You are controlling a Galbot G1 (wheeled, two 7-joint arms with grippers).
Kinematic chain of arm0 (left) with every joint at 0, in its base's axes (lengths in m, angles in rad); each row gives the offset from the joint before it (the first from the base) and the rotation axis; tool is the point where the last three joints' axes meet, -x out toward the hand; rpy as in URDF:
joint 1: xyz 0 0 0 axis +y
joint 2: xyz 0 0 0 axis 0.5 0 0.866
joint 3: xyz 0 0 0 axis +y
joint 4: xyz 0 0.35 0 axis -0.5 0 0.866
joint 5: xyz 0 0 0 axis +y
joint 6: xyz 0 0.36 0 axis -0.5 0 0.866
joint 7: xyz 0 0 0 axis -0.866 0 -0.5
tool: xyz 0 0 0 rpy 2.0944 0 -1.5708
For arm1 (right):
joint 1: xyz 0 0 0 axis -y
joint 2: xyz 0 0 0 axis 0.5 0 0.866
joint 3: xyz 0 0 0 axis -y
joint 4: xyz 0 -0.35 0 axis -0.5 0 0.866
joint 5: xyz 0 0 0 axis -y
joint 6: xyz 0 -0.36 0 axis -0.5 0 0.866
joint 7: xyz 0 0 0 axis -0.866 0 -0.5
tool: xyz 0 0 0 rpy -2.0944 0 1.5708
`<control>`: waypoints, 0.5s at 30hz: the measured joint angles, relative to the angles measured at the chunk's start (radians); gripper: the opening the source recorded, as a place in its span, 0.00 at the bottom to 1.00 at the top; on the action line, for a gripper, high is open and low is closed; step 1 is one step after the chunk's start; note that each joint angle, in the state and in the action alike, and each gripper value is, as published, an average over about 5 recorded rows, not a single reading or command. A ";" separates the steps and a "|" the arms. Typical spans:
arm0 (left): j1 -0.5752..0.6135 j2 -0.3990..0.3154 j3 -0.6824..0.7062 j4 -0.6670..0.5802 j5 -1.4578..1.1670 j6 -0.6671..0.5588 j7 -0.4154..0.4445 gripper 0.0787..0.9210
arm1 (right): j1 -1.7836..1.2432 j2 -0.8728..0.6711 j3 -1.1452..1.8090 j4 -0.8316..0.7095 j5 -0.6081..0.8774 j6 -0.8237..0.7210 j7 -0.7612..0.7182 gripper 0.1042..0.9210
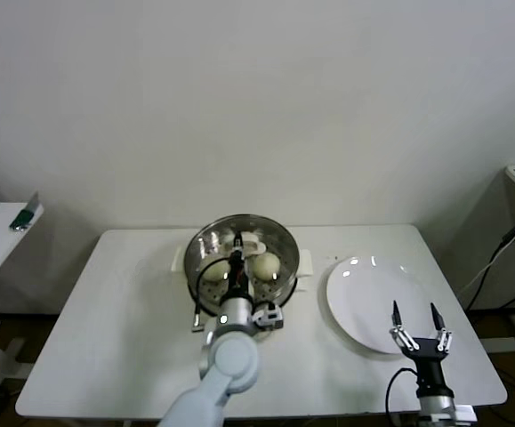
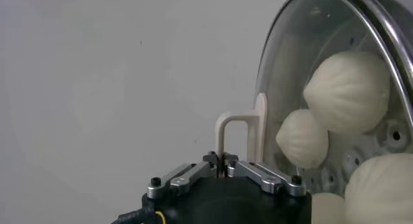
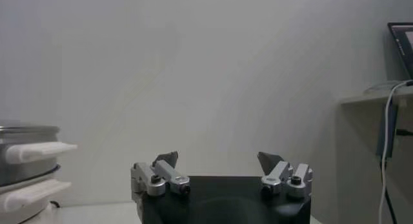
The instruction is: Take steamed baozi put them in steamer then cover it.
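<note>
While no writing is legible, left gripper [image 2: 223, 159] fingers clamped on cover [image 2: 242, 125] handle, right gripper [image 1: 414, 318] fingers apart.

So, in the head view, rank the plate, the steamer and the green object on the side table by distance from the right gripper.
From the right gripper:
1. Plate, directly beneath its jaws.
2. Steamer, table centre, toward the robot's left.
3. Green object, on the side table at far left.

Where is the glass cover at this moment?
In the head view the cover is over the steamer, mid-table, left of the white plate; the left tool is shut on its handle.
</note>
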 measured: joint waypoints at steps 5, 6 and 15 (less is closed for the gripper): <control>0.008 0.010 0.004 -0.014 -0.004 -0.007 0.001 0.13 | 0.000 0.000 -0.002 0.000 -0.002 -0.001 -0.002 0.88; 0.010 0.013 0.005 -0.019 -0.006 -0.007 0.003 0.16 | 0.001 0.000 -0.003 0.000 -0.002 -0.001 -0.003 0.88; 0.030 0.050 0.010 -0.085 -0.042 -0.002 0.028 0.47 | 0.004 -0.001 -0.007 0.003 -0.004 -0.018 -0.011 0.88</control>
